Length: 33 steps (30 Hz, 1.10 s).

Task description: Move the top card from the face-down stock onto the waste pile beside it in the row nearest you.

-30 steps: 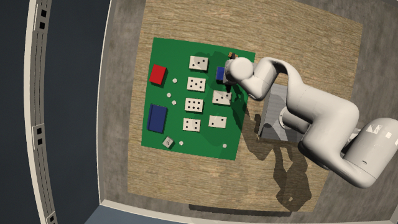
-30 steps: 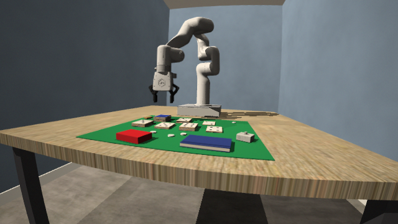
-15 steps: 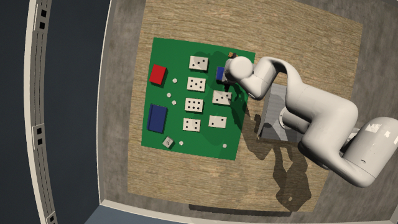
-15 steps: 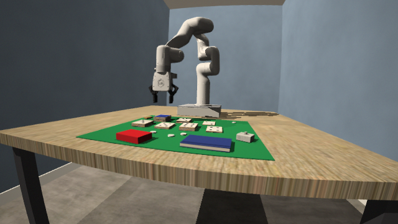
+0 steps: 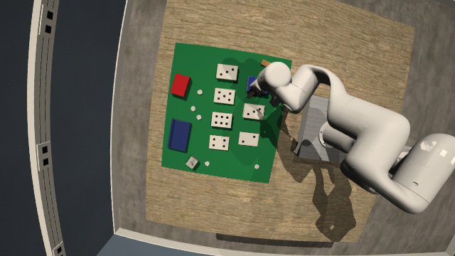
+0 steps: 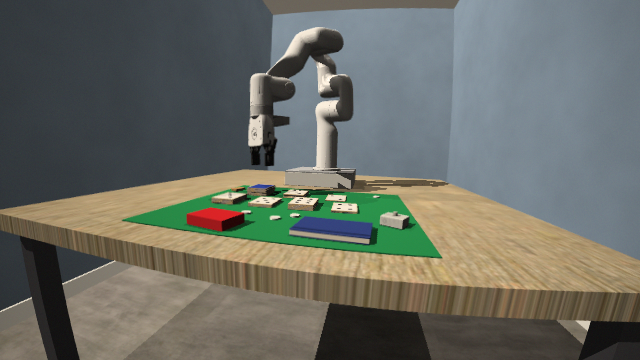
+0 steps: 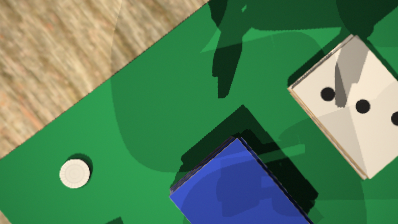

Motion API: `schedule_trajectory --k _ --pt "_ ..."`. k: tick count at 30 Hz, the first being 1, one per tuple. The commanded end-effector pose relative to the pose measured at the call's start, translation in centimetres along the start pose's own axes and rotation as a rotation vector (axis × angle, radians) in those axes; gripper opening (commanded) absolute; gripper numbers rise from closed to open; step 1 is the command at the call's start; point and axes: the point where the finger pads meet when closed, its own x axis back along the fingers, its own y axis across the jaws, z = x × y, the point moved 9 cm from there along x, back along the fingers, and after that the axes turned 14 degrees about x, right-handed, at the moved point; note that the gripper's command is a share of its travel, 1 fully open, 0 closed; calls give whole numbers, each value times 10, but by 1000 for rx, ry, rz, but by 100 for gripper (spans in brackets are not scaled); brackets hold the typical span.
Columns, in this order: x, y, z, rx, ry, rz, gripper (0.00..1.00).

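Note:
The face-down stock (image 5: 253, 84) is a small stack with a blue top on the green mat (image 5: 220, 111), in the row nearest the robot base. It also shows in the side view (image 6: 261, 189) and at the bottom of the wrist view (image 7: 240, 187). The waste pile (image 5: 253, 111) is a pale card with three black pips right beside the stock; it also shows in the wrist view (image 7: 352, 105) and in the side view (image 6: 296, 192). My gripper (image 6: 262, 158) (image 5: 257, 90) is open and empty. It hangs well above the stock, pointing down. The fingers are out of the wrist view.
Several pip cards (image 5: 224, 96) lie in a second row, one more (image 5: 249, 139) past the waste pile. A red box (image 5: 180, 84), a blue book (image 5: 179, 135), a grey knobbed cube (image 5: 192, 162), a small brown domino (image 5: 265, 62) and white chips (image 7: 75, 173) lie on the mat.

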Motion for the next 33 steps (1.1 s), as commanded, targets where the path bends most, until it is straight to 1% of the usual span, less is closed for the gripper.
schedule_trajectory --k 1,2,5,15,17,18,22,32,33 --pt "1 3 -1 -239 -5 36 100" --pt "1 3 -1 -315 -7 36 100" --pt "1 2 -1 -425 -9 23 100" --pt "1 0 0 -963 -13 -9 100" --pt "1 0 0 -963 -13 -9 100" --pt "1 0 0 -1120 -13 -12 100" --pt "1 -1 1 -1273 -11 -25 100" --pt "1 -2 2 -1808 -3 -47 100" --pt "1 -2 2 -1808 -3 -47 100"
